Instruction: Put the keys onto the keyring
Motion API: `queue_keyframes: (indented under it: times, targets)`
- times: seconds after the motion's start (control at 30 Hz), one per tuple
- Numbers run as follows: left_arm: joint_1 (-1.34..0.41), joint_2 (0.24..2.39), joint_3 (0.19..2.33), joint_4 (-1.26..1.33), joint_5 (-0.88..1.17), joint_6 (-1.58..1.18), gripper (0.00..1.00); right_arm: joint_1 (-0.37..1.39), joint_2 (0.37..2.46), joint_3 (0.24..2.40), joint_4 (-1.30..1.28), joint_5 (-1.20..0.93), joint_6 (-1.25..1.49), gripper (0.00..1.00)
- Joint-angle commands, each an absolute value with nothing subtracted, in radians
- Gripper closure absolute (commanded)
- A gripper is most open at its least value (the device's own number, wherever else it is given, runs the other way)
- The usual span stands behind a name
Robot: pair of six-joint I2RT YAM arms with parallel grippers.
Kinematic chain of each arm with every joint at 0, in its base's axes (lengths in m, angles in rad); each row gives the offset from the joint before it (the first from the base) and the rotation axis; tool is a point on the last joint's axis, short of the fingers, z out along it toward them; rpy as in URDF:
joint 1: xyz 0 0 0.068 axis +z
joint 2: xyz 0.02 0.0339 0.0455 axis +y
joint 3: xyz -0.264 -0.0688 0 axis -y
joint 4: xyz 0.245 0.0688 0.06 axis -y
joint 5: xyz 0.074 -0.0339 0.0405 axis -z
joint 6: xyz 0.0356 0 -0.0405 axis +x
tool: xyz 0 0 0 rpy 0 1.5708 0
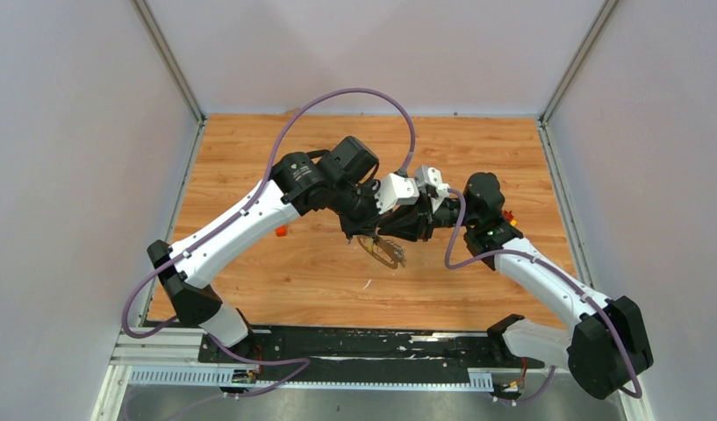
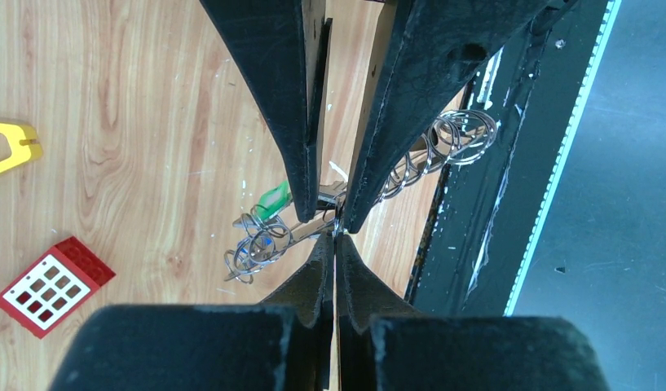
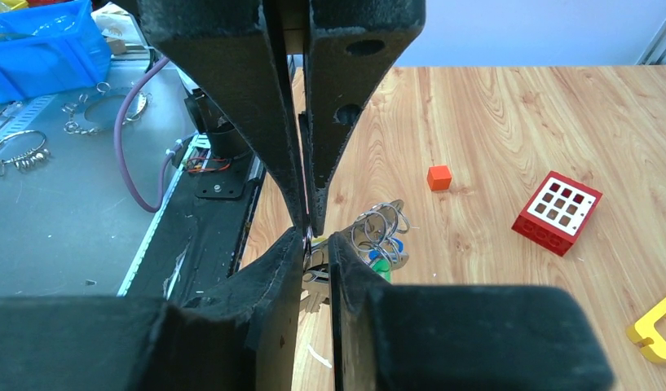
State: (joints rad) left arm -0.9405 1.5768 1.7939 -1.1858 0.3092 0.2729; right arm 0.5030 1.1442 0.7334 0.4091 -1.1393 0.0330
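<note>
the two arms meet over the middle of the wooden bench (image 1: pixel 477 149), the left gripper slanting down and the right one pointing level towards one spot, and the keyring (image 1: pixel 386 250) hangs just under them with its cluster of small rings. in the left wrist view the left gripper (image 2: pixel 337 230) has its fingers (image 2: pixel 297 122) clenched tight, tips pressed together on the thin bar of the keyring, which runs in from the lower left and comes out on the far side of the tips. a row of small wire rings (image 2: pixel 443 142) is strung along the bar on the right, over the black strip at the bench edge, and on the left more rings bunch together with the keys (image 2: pixel 268 220), one with a green head and one with a blue one. a red toy brick (image 2: pixel 52 281) and the end of a yellow plastic frame (image 2: pixel 7 147) lie on the wood well to the left. in the right wrist view the right gripper (image 3: pixel 311 235) has its fingers (image 3: pixel 256 130) nearly together, only a narrow slit between them; the tips sit right at the ring cluster, but i cannot tell whether they pinch anything. just past them lie the blue and green key heads. farther out on the bench are a small orange block (image 3: pixel 439 177), the red brick and the yellow frame, all apart from the keyring. off the bench, a blue bin (image 3: pixel 36 49) and some loose rings (image 3: pixel 19 151) lie on a grey surface
</note>
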Motion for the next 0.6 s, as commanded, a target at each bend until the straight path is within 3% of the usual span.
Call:
queue_keyframes:
  times: [0.0,0.57]
  targets:
    - [-0.945,1.533,1.799,-1.138,0.345,0.256,1.00,0.519,1.154,0.744,0.426,-1.157,0.032,0.82]
    - [-0.945,1.538,1.798,-1.132,0.350,0.255,1.00,0.537,1.162,0.755,0.412,-1.160,0.026,0.83]
